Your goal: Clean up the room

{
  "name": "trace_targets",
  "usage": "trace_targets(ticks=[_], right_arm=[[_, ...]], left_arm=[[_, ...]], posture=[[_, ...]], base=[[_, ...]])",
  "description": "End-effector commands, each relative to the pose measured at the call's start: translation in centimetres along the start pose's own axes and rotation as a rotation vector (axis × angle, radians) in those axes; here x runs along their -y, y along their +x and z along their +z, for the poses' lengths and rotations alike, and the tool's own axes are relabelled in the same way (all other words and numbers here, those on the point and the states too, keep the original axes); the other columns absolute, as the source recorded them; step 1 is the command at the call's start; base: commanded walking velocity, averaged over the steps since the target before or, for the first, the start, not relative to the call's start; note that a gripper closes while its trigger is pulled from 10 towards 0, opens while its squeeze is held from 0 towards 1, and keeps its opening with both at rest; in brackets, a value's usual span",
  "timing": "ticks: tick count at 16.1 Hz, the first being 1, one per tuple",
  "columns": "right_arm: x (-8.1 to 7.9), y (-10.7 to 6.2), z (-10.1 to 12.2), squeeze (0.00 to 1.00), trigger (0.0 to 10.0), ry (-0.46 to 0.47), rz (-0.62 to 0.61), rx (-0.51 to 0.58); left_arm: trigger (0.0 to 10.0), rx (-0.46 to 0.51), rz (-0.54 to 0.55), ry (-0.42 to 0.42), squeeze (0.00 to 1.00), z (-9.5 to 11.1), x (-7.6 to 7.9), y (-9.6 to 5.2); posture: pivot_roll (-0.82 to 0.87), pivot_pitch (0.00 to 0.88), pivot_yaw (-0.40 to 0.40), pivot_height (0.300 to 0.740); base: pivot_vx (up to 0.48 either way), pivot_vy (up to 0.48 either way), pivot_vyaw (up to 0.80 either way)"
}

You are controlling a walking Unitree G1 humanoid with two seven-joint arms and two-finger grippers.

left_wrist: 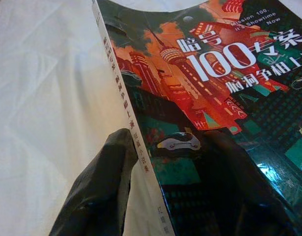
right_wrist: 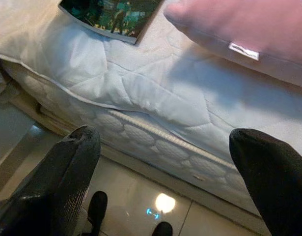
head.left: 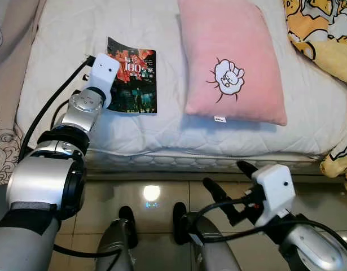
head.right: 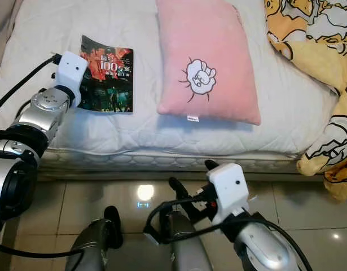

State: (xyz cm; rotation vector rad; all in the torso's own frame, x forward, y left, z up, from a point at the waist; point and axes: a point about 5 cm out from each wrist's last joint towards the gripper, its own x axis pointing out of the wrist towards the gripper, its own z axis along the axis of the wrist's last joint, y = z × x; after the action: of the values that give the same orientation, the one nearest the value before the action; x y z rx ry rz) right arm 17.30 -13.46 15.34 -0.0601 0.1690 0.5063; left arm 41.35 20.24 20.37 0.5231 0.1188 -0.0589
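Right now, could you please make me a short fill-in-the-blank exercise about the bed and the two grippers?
1. The left gripper has its fingers at the spine edge of the ____.
2. The pillow beside the book is ____ in colour.
3. The right gripper hangs open above the ____, in front of the mattress.

Missing words: book; pink; floor

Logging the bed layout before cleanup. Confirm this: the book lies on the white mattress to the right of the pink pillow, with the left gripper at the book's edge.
One thing is wrong: the book lies to the left of the pink pillow, not the right, as the left eye view shows. The rest holds: it lies on the white mattress, and the left gripper is at its edge, fingers straddling the spine.
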Motion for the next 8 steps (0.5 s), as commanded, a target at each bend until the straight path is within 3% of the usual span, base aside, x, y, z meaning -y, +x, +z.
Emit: trace_targets(ticks=[1,6,8], right_arm=[[0.0,0.0,-0.5,0.00,10.0,0.016,0.002,-0.014],[0.4,1.0,0.0,0.00,10.0,0.023,0.005,0.050],[0.3,1.3,-0.9,0.00,10.0,0.101,0.037,0.052]], left_arm=[[10.0,-0.005,0.002,0.041,1.00,0.0,-0.2,0.0],[10.0,0.027,0.029,0.084,1.00,0.9,-1.2,0.0],[10.0,0.054,0.047,0.084,1.00,1.7,-1.5,0.0]], posture=[[-0.36,0.334,-0.091,0.740],[-0.34,0.299,-0.076,0.740],[-0.35,0.292,-0.072,0.740]], base=[[0.000,0.000,0.00],[0.000,0.000,0.00],[0.000,0.000,0.00]])
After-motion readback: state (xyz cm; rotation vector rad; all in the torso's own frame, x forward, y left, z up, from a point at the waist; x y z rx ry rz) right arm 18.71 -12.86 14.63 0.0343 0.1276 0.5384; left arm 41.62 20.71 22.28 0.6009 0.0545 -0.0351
